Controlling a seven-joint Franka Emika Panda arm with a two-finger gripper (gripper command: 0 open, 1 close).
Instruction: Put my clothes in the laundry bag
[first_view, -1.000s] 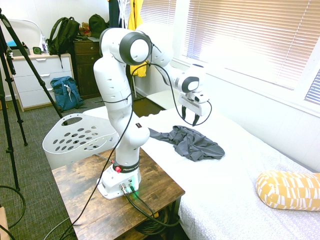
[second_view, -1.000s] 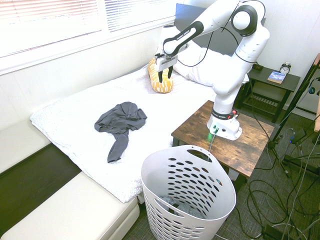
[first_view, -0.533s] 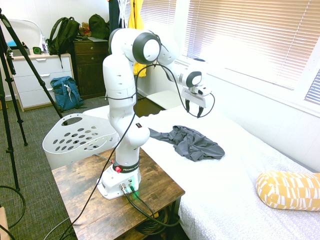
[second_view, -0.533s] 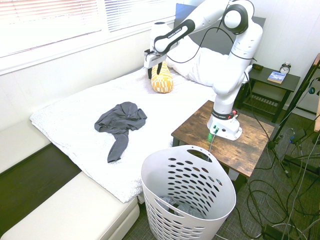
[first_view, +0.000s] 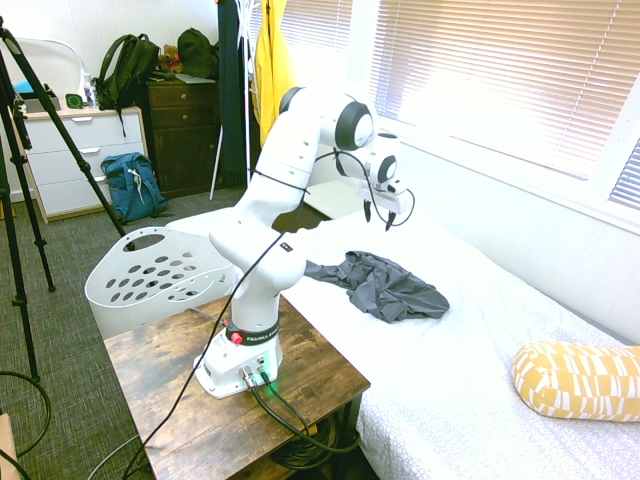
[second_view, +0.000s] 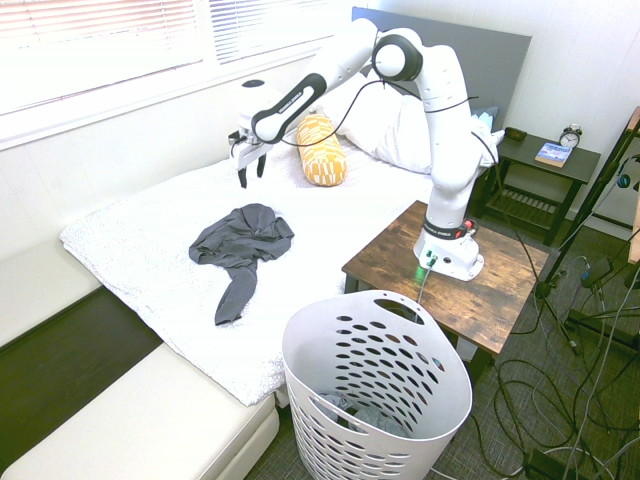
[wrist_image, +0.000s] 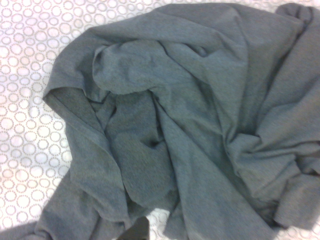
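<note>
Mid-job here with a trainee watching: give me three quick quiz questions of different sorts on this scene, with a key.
1. True or false: the gripper holds the dark grey garment.
2. Where does the garment lie: A) on the bed, B) in the white laundry basket, C) on the wooden table?
3. Fill in: the yellow patterned pillow lies on the ____.

Key: 1 false, the jaws are open above it; 2 A; 3 bed.

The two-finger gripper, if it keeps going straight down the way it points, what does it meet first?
Most likely the crumpled dark charcoal-grey garment on the white bedspread; the open gripper hangs above its edge, though depth is uncertain.
</note>
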